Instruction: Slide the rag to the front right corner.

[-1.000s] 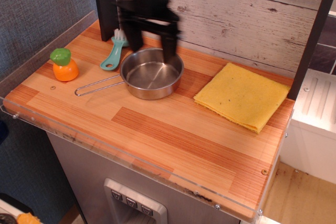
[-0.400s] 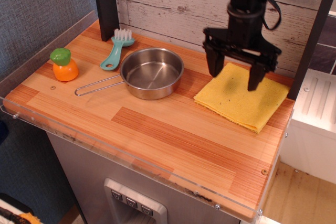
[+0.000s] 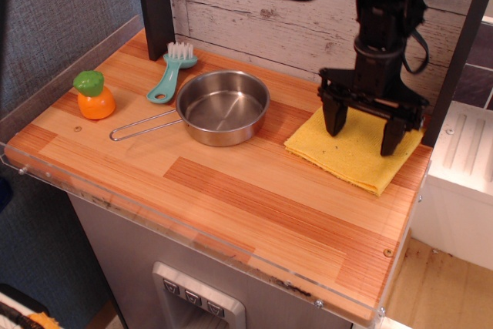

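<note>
The rag (image 3: 350, 152) is a flat, folded mustard-yellow cloth lying at the back right of the wooden countertop. My gripper (image 3: 363, 138) is black, points down and is open, with its two fingers spread wide over the rag's middle; the fingertips (image 3: 334, 126) are at or just above the cloth. The front right corner (image 3: 377, 267) of the counter, with a small screw and a clear acrylic edge strip, lies in front of the rag.
A steel pan (image 3: 222, 106) with a wire handle stands left of the rag. A teal brush (image 3: 171, 72) lies behind it. An orange toy with a green top (image 3: 94, 96) stands at the far left. A dark post (image 3: 454, 52) rises right of the rag.
My gripper moved from above the pan to the right, then came down and forward over the rag. The rag and the other objects have not moved.
</note>
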Controlling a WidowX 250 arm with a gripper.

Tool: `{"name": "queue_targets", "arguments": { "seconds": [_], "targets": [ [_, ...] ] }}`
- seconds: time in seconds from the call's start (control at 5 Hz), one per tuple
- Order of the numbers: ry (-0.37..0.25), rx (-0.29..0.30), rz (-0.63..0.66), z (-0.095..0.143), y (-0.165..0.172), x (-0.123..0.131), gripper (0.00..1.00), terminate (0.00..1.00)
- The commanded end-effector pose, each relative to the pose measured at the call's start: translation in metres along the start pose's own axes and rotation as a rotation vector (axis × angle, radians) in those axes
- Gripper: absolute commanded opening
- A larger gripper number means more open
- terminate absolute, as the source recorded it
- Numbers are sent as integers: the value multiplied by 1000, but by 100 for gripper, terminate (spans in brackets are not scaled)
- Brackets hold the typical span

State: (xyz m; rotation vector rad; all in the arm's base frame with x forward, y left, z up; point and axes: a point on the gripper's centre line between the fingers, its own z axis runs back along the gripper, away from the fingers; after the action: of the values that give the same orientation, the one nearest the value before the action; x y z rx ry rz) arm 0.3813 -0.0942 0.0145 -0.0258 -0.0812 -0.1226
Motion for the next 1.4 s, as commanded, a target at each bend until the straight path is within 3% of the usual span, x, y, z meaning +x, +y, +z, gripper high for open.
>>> {"name": "queue_targets", "arguments": {
  "seconds": [0.0, 0.2, 0.4, 0.6, 1.0, 1.2],
  "targets": [
    [33, 54, -116, -25, -11, -2, 100, 0],
    [59, 21, -103, -29, -14, -21, 100, 0],
    [56, -32, -41, -22, -19, -47, 100, 0],
    [57, -50, 8, -13, -19, -79, 100, 0],
    [118, 20, -20, -15, -20, -136, 100, 0],
    [122, 26, -25, -13, -22, -147, 100, 0]
  ]
}}
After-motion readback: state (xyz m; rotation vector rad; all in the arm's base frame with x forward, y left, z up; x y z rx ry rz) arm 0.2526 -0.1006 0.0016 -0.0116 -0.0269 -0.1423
